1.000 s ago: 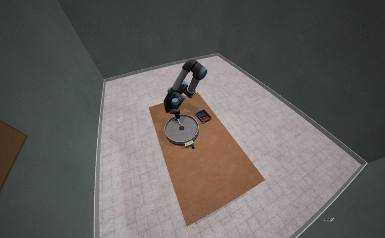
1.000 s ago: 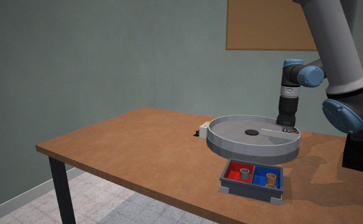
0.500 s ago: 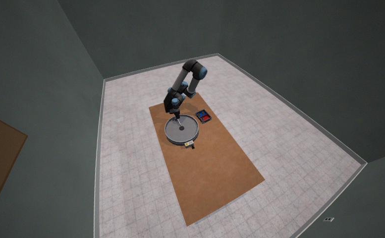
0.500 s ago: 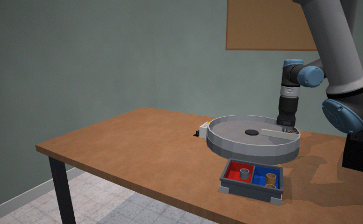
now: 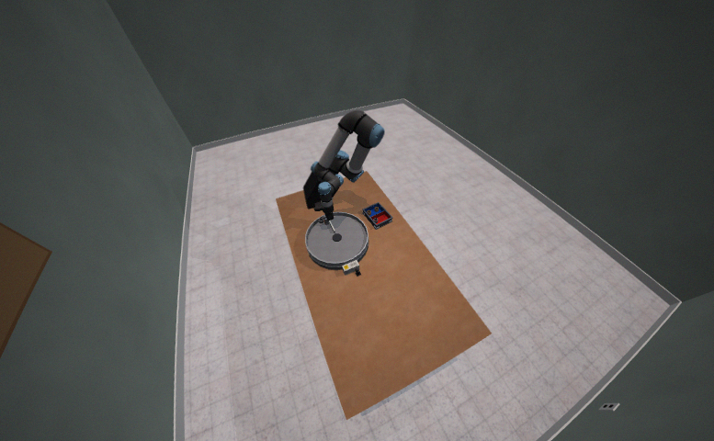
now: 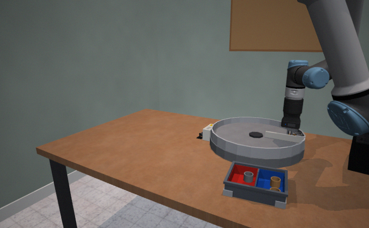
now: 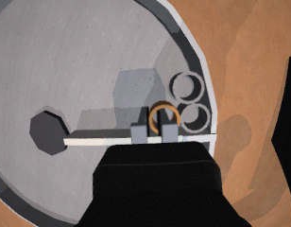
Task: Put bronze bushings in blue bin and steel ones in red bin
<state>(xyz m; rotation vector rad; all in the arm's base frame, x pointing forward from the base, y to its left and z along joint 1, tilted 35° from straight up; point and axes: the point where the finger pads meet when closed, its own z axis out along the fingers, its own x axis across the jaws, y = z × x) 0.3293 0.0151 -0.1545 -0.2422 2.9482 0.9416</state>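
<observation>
My gripper [image 5: 329, 220] [image 6: 293, 131] [image 7: 152, 115] is low over the turntable [image 5: 346, 252] [image 6: 231, 132] [image 7: 89, 47]. It is partly open astride the left wall of a bronze bushing [image 7: 163, 103], one finger outside the ring and one inside. A steel bushing [image 7: 209, 118] stands close at its right, with another steel bushing [image 7: 201, 88] beyond, by the rim. The red bin [image 5: 384, 218] [image 6: 238, 178] holds one steel bushing [image 6: 248, 177]. The blue bin [image 6: 263, 180] holds a bronze bushing [image 6: 275, 182] and a second bronze bushing [image 6: 274, 189], partly hidden by the front wall.
A pale straight bar [image 5: 333, 226] [image 6: 282, 136] [image 7: 89, 141] runs from near the dark hub [image 5: 336, 237] [image 6: 255, 134] [image 7: 49, 132] to the rim, close beside the fingers. The raised rim borders the steel bushings. A white box [image 5: 350, 266] [image 6: 207, 132] sits against the turntable.
</observation>
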